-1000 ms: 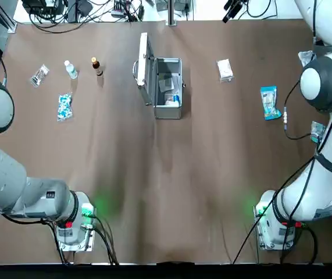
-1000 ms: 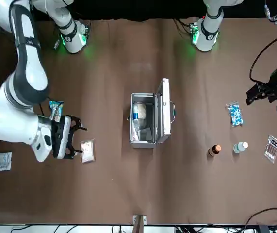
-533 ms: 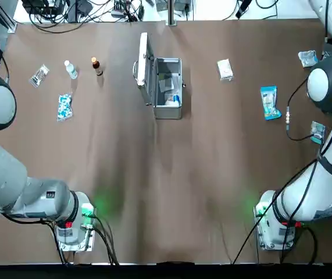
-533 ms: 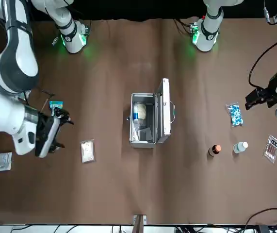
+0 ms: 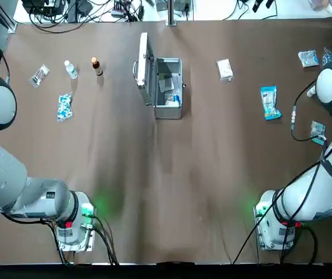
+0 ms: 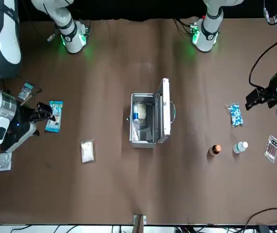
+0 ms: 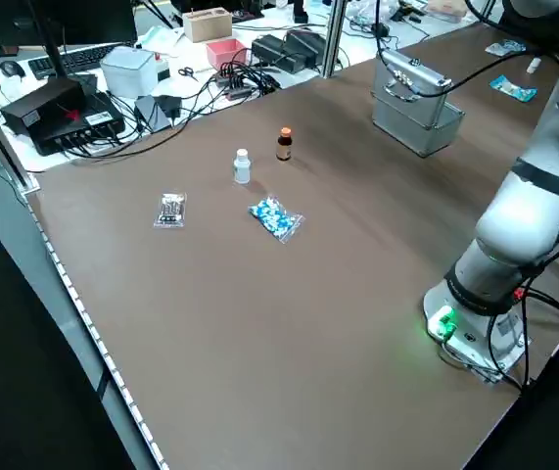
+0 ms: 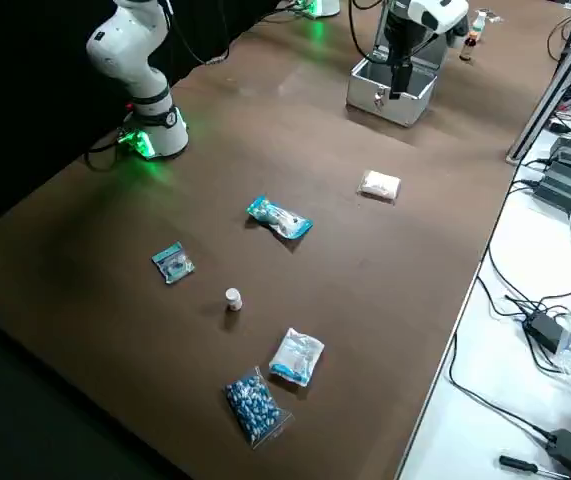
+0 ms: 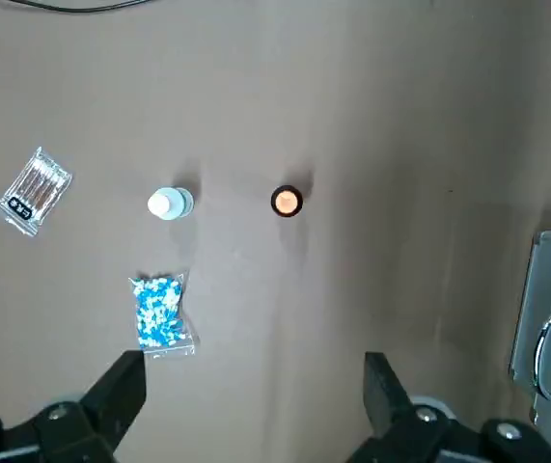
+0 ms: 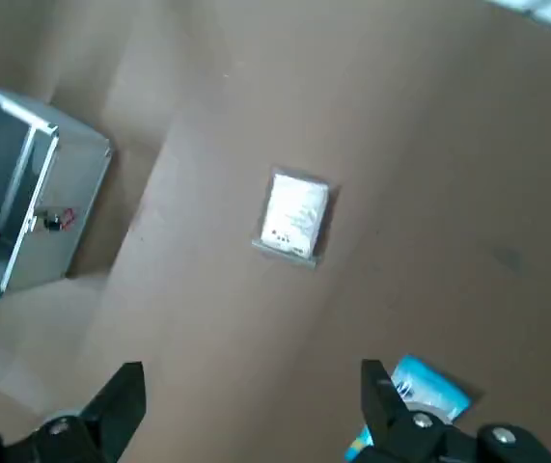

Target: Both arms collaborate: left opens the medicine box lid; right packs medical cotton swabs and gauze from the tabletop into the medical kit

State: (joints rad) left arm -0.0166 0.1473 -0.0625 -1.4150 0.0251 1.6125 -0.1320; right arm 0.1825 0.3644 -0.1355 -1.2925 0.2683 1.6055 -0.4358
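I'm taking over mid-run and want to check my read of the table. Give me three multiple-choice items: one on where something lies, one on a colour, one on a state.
1. Where is the gauze?
A. inside the medicine box
B. on the table between the medicine box and the medical cotton swabs
C. beside the brown bottle

2. What colour is the medical cotton swabs packet?
A. red
B. bright blue
C. green

3. How is the lid of the medicine box?
A. latched shut
B. lying loose on the table
C. raised open, upright

Answers: 1 B, the top view shows it on bare table between them. 2 B, blue with white print. 3 C, the lid stands on edge with the interior exposed.
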